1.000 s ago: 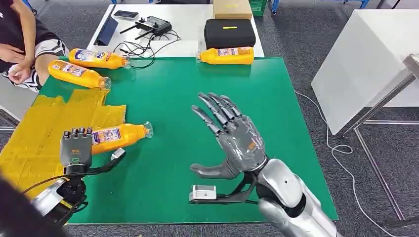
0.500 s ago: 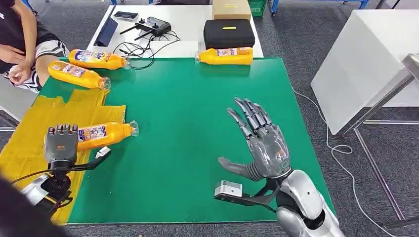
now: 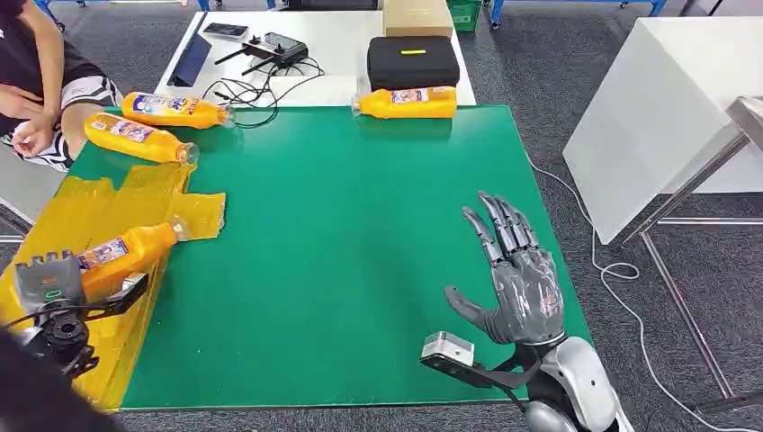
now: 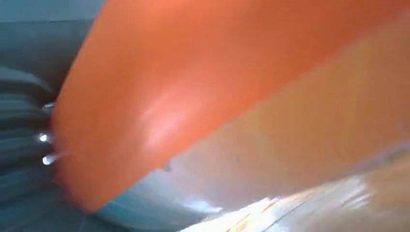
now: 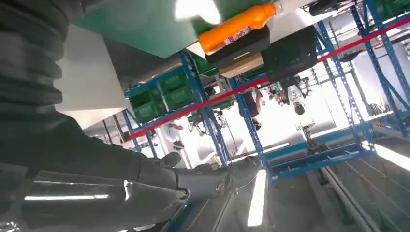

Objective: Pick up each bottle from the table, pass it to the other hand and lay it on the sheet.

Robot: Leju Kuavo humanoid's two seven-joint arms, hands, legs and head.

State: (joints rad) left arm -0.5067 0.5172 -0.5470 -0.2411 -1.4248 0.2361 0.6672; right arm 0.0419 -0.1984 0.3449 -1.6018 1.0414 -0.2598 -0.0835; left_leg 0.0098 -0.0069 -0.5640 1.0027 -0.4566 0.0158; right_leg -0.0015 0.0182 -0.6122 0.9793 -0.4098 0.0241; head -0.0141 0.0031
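Observation:
My left hand (image 3: 49,279) grips an orange bottle (image 3: 126,255) by its base, low over the yellow sheet (image 3: 90,216) at the table's left front; the bottle's neck points toward the green mat (image 3: 360,225). The left wrist view is taken up by the bottle's orange body (image 4: 193,92). My right hand (image 3: 515,274) hovers over the mat's right front with fingers spread and nothing in it. Three more orange bottles lie on the table: two at the far left (image 3: 175,109) (image 3: 137,138), one at the far edge (image 3: 407,102), also seen from the right wrist (image 5: 239,26).
A person (image 3: 36,81) sits at the far left beside the two bottles. Behind the mat a white table holds a black case (image 3: 412,61), a cardboard box (image 3: 417,16), a controller (image 3: 279,45) and cables. A white table (image 3: 666,99) stands to the right.
My left hand has carried the bottle leftward from the mat's edge to over the yellow sheet. My right hand has drawn back toward the right front, fingers still spread.

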